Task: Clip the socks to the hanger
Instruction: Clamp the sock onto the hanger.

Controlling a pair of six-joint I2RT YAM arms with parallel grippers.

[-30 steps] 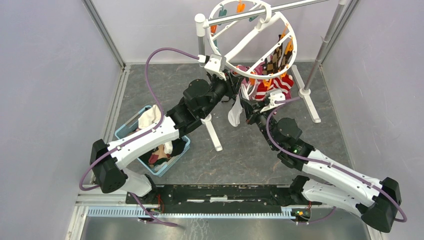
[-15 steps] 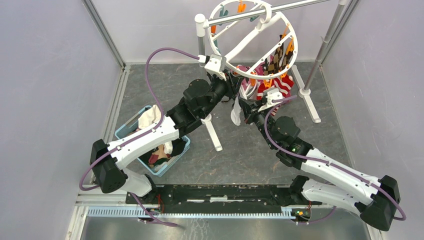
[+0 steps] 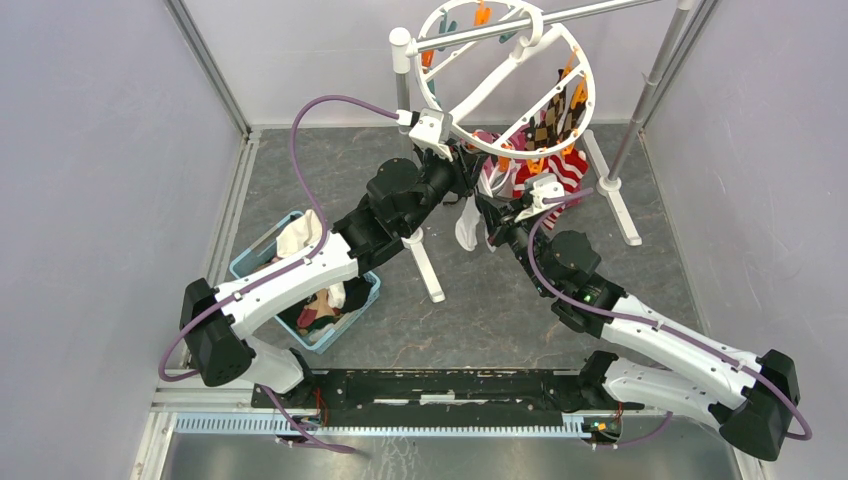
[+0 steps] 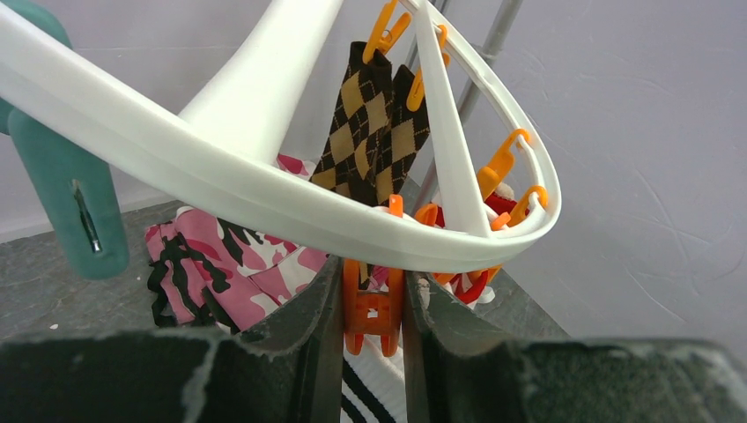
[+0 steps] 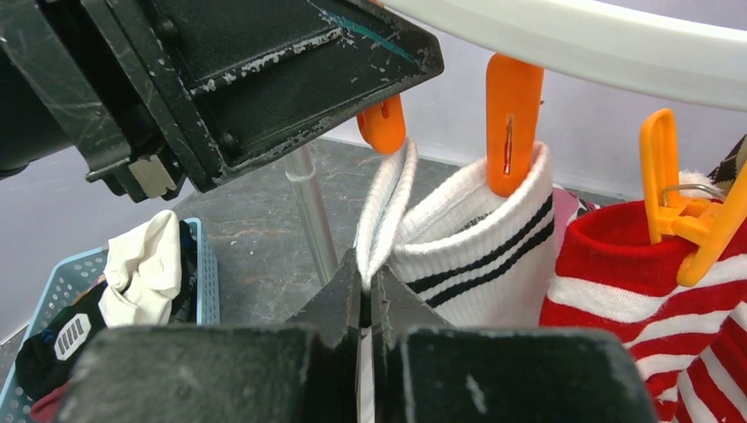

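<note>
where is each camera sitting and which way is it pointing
Top external: above and behind the bases, looking down at the hanger, the blue basket and both arms whole.
Left wrist: on the left wrist just above the hanger's rim, looking down and outward; its own jaws squeeze an orange clothespin.
Right wrist: looking across toward the left arm's end; its own jaws pinch a white sock.
Shared: both wrist views show that clothespin and the rim; top and right wrist share the basket.
</note>
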